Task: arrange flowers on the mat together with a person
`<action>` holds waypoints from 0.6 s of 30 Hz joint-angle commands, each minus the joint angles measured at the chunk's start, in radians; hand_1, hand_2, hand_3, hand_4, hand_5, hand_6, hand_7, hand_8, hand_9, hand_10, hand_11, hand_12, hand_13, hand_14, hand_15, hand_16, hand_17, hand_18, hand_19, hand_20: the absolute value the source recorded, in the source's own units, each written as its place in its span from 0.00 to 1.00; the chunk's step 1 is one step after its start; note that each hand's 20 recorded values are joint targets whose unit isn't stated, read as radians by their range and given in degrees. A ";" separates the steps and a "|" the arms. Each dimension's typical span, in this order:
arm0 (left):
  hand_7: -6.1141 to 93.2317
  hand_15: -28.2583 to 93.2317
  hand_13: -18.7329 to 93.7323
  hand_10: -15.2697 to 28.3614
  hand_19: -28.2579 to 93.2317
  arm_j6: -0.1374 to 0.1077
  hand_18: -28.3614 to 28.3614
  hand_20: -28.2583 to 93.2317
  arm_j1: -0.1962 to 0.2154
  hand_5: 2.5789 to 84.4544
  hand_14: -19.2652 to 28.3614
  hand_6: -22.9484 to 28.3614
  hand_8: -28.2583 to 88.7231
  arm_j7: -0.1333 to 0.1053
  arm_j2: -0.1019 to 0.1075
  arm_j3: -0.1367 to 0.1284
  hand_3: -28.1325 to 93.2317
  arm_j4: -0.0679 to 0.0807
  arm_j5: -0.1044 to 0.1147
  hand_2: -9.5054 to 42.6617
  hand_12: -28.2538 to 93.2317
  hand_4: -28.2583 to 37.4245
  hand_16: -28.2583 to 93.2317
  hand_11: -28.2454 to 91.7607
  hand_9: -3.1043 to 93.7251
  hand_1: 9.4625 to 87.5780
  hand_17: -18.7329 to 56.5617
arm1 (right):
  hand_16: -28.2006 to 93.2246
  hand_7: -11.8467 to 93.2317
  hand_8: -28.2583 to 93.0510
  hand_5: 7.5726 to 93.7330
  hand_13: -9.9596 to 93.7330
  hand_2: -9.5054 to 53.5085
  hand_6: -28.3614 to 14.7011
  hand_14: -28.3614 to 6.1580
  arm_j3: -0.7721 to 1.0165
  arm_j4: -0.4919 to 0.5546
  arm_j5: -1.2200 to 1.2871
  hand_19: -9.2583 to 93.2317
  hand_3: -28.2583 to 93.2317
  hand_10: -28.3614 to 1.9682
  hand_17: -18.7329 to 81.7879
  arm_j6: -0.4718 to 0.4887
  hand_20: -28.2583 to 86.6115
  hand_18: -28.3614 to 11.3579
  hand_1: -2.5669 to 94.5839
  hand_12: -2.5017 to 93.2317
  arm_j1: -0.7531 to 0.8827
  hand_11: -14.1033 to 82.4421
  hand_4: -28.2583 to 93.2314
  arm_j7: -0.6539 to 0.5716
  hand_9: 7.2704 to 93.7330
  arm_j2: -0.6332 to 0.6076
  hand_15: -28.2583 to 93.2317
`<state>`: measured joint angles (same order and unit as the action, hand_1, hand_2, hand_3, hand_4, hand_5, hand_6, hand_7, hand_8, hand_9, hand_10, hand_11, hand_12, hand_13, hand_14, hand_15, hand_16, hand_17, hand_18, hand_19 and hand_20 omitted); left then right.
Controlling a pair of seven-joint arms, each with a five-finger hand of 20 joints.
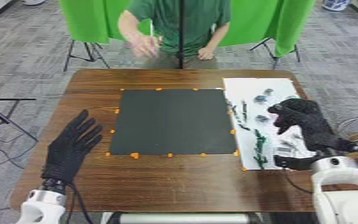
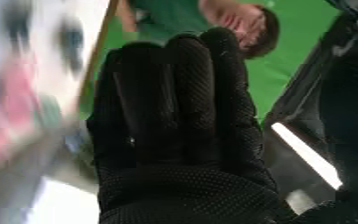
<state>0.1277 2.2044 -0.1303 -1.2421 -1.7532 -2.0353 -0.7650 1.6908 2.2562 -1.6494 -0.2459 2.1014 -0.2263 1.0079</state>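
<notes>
Beside the dark mat [image 1: 173,122], flowers [image 1: 262,99] are apparently all awaiting placement, left hand [image 1: 314,125] having relaxed, uncurled fingers and right hand curled ones.

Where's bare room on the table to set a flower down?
Dark mat: bare inside its orange markers. Bare wood too, between mat and the table's near edge, right of the left hand. Crowded: the white sheet, with flowers and the right hand over it.
</notes>
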 commanded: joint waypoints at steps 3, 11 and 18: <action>0.23 0.39 0.37 0.60 0.58 0.006 0.87 0.29 0.023 0.32 0.69 0.48 0.16 0.008 -0.021 0.012 0.80 0.002 -0.002 0.13 0.36 0.00 0.25 0.37 0.27 0.20 0.13 | 0.37 0.48 0.10 0.60 0.71 0.02 0.60 0.47 0.129 0.003 0.239 0.73 0.84 0.46 0.41 0.138 0.48 0.19 0.25 0.30 0.043 0.59 0.00 0.160 0.66 -0.002 0.73; 0.23 0.39 0.37 0.60 0.58 0.002 0.87 0.29 0.005 0.32 0.69 0.49 0.16 0.008 -0.016 0.008 0.81 0.007 -0.003 0.14 0.36 0.00 0.25 0.37 0.28 0.21 0.13 | 0.36 0.33 0.13 0.43 0.52 0.09 0.56 0.43 0.107 -0.040 0.463 0.58 0.87 0.43 0.32 0.236 0.45 0.16 0.19 0.23 0.011 0.32 0.00 0.190 0.47 0.024 0.49; 0.23 0.39 0.37 0.60 0.58 -0.010 0.87 0.29 0.010 0.32 0.69 0.49 0.16 0.001 -0.012 0.009 0.81 0.005 0.004 0.14 0.36 0.01 0.25 0.37 0.28 0.21 0.13 | 0.38 0.32 0.13 0.42 0.51 0.11 0.56 0.44 0.079 -0.048 0.467 0.57 0.87 0.42 0.31 0.233 0.45 0.16 0.19 0.24 -0.006 0.32 0.01 0.172 0.44 0.038 0.48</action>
<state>0.1278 2.2070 -0.1294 -1.2517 -1.7478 -2.0348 -0.7650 1.7897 2.2163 -1.2061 -0.0024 2.1021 -0.0515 1.0386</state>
